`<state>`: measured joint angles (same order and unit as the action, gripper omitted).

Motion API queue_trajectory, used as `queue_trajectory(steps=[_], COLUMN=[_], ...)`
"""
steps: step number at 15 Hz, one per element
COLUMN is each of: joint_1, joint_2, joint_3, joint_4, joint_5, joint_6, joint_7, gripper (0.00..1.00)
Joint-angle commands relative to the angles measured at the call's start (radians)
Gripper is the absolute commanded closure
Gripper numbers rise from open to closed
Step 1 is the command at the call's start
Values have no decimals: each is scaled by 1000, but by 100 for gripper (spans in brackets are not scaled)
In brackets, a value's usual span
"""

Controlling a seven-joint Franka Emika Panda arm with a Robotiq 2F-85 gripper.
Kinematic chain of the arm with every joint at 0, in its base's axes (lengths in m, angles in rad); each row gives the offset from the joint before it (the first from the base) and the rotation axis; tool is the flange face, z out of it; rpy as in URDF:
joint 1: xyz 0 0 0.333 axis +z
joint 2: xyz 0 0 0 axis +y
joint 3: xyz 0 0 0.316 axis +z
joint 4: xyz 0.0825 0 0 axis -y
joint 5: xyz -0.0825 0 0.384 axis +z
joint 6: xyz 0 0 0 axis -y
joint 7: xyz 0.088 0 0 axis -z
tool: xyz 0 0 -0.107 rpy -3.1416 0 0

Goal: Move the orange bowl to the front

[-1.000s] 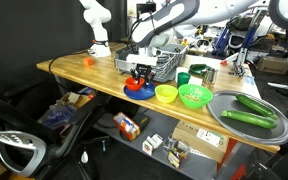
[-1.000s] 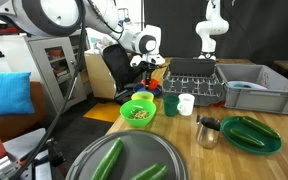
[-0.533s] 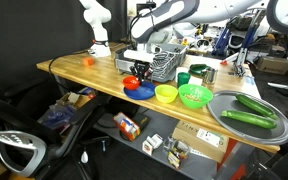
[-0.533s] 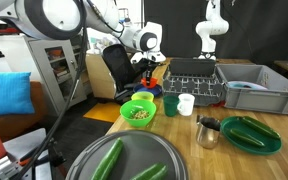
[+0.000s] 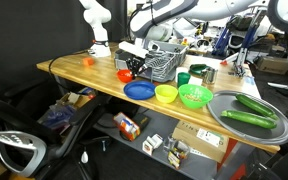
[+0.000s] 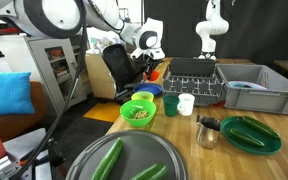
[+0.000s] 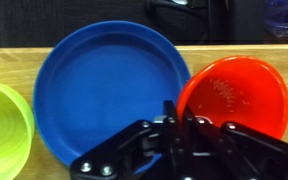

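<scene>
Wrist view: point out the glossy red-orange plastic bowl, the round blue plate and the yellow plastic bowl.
glossy red-orange plastic bowl (image 7: 239, 90), wrist view, on its inner floor.
round blue plate (image 7: 104, 85), wrist view, on its flat centre.
yellow plastic bowl (image 7: 2, 125), wrist view, on its inside near the left edge.

The orange bowl (image 7: 234, 95) is shiny red-orange. The plate (image 7: 109, 90) is plain blue. A second bowl (image 7: 2, 125) is yellow-green. The worktop (image 7: 14, 55) is light brown wood. The pincer (image 7: 181, 118) is black. The long vegetables (image 5: 254, 103) are green.
</scene>
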<state>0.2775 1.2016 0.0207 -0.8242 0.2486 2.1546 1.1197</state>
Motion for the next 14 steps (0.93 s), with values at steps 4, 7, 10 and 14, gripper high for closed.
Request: queue_trajectory(steps=[4, 7, 10, 14], joint_1=[25, 39, 52, 55], joint_2=[-158, -255, -340, -458], joint_3=[-1, -10, -37, -63], joint_4=[-188, -316, -444, -632], joint_5=[14, 12, 14, -21], joint_6=[165, 248, 353, 461], joint_7=[38, 60, 113, 213], gripper=[98, 98, 98, 98])
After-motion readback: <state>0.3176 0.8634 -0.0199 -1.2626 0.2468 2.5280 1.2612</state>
